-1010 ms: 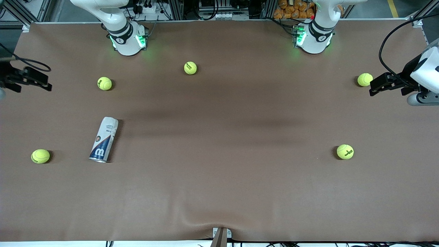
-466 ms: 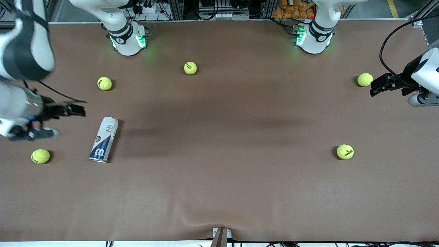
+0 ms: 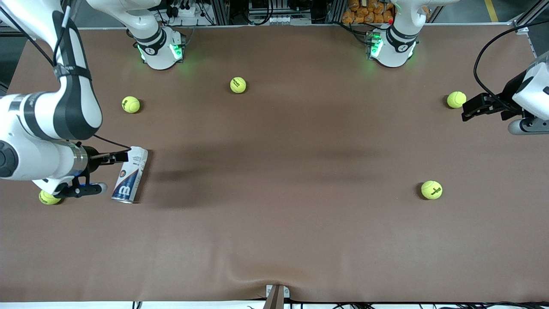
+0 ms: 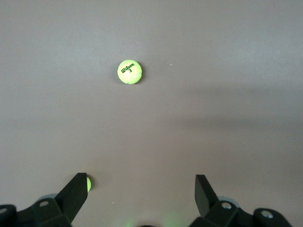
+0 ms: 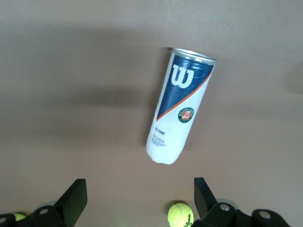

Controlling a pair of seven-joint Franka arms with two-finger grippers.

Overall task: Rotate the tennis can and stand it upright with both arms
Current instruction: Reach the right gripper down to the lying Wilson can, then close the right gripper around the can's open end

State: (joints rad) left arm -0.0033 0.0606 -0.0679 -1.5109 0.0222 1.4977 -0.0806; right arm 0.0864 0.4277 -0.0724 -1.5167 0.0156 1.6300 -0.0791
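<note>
The tennis can (image 3: 130, 174) lies on its side on the brown table, silver rim end nearer to the front camera. The right wrist view shows its navy "W" label and white end (image 5: 180, 113). My right gripper (image 3: 121, 157) hangs open and empty over the table beside the can's white end, its fingers (image 5: 75, 194) wide apart and clear of the can, the gripper (image 5: 138, 198) holding nothing. My left gripper (image 3: 468, 112) waits open and empty at the left arm's end of the table, open in its wrist view too (image 4: 140, 189).
Yellow-green tennis balls lie scattered: one (image 3: 131, 104) farther than the can, one (image 3: 238, 85) near the bases, one (image 3: 456, 99) beside the left gripper, one (image 3: 431, 189) nearer the camera, one (image 3: 48, 198) partly under the right arm.
The right arm has swung in from the table's end to the can's white end. The left gripper has barely moved. The can has not moved.
</note>
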